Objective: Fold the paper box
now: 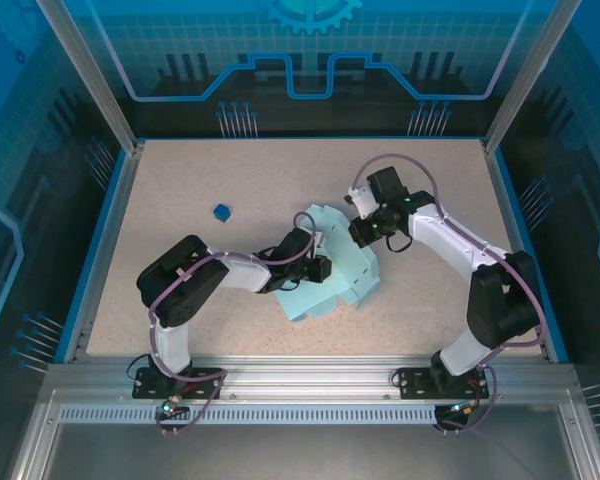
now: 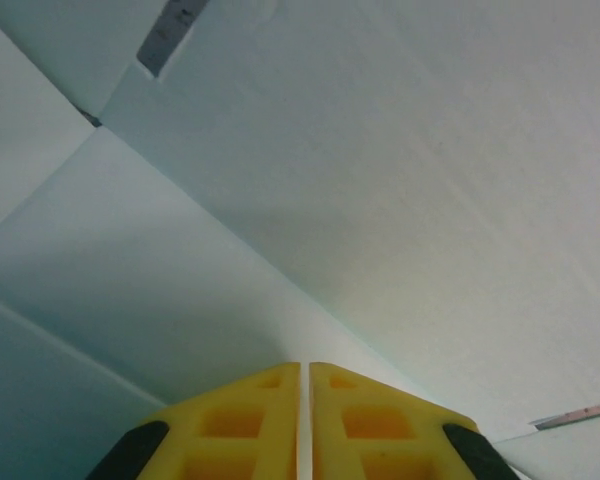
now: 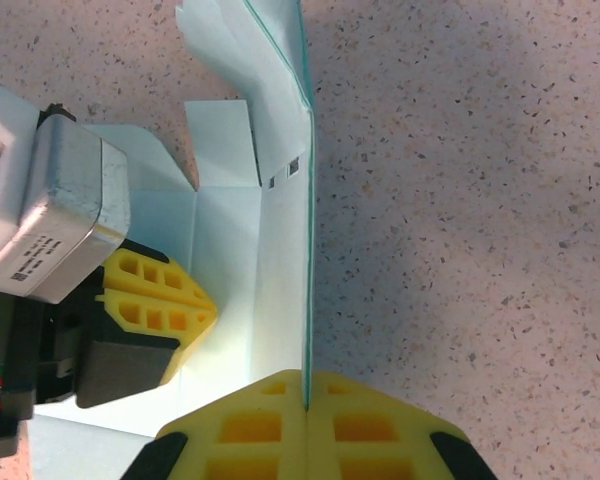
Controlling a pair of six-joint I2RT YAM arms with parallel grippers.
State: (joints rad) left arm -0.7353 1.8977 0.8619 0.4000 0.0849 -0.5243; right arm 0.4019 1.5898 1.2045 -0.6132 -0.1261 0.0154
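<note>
Bright, even light from above falls on the tabletop [image 1: 180, 180]; shadows beside the paper box [image 1: 340, 275] are soft. In the left wrist view the box looks dim and grey. The right wrist view is sharp.

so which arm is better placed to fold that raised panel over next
Right, probably. The right gripper is shut on the upright panel of the pale sky-blue card paper box, so it could swing that panel over. The left gripper sits against the flat base, better for holding it down.

Paper box [image 1: 345, 272] pale blue, tbl [image 1: 230, 180] beige speckled
</note>
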